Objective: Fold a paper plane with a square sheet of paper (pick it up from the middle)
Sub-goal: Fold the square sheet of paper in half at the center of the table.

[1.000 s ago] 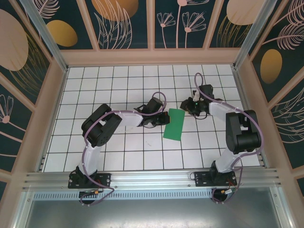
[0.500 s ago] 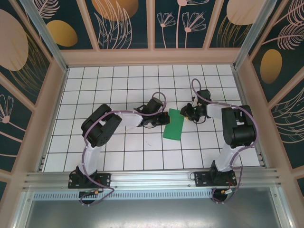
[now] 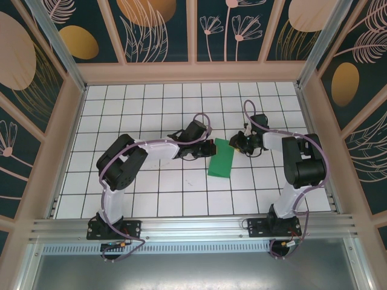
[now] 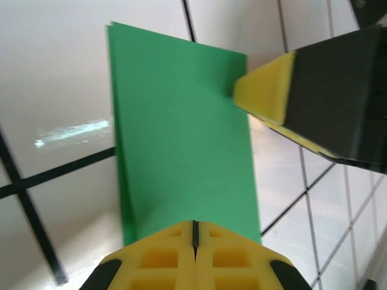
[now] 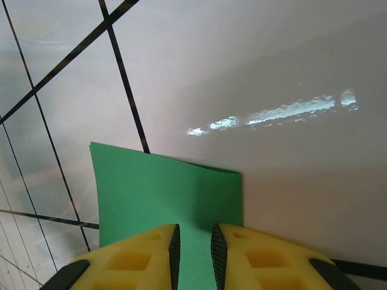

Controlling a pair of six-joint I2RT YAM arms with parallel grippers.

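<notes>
The right arm (image 3: 284,142) is holding still, reaching in from the worktop's (image 3: 151,103) right side. The right jaws are now sitting at the far right corner of the square sheet of paper (image 3: 221,158), narrowly apart with green showing through the gap; I cannot tell whether they are pinching it. The left jaws are staying shut, lifted a little above the sheet's left edge. Both arms are probably setting up the next crease. The sheet, folded to a rectangle, is lying flat near the worktop's middle. Its long axis is running from far edge to near edge, near end leaning slightly left, with no nose yet.
</notes>
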